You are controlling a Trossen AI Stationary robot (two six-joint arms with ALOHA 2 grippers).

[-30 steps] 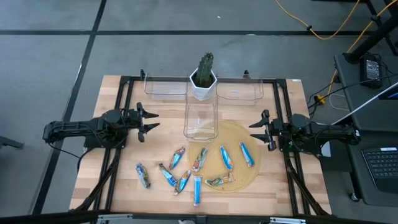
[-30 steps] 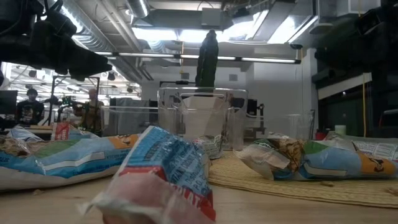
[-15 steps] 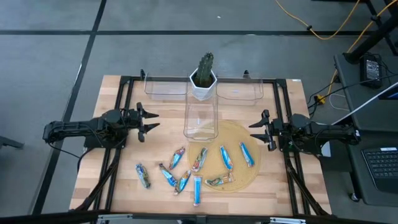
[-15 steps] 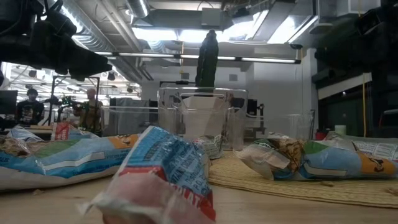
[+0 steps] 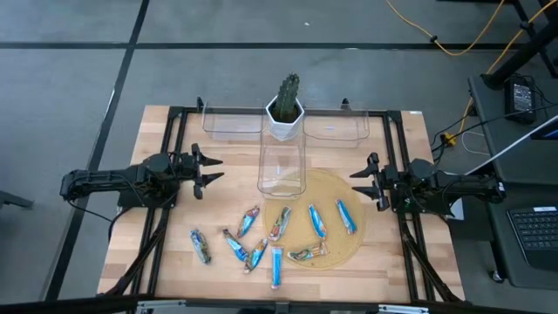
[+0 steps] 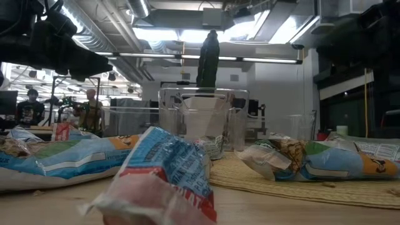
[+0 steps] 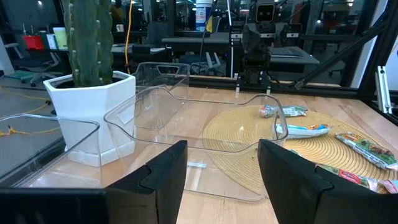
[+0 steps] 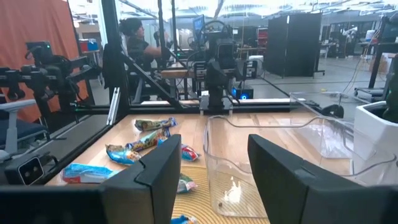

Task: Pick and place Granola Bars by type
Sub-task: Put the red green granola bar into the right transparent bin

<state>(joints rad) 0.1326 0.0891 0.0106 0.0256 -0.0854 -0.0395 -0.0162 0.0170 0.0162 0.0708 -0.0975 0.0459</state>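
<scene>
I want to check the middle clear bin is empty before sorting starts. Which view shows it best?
The high view: it looks straight down into the middle clear bin, showing nothing inside. The left wrist view shows its side and rim, the right wrist view one wall; the low view sees it only behind wrappers.

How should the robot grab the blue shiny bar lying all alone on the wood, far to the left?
Probably across the narrow middle of the slim blue wrapped bar, coming straight down from above. It lies flat on the wooden table, clear of the other bars, so fingers fit on both long sides. The open left gripper is nearer; turn it so the fingers straddle the bar's width.
</scene>
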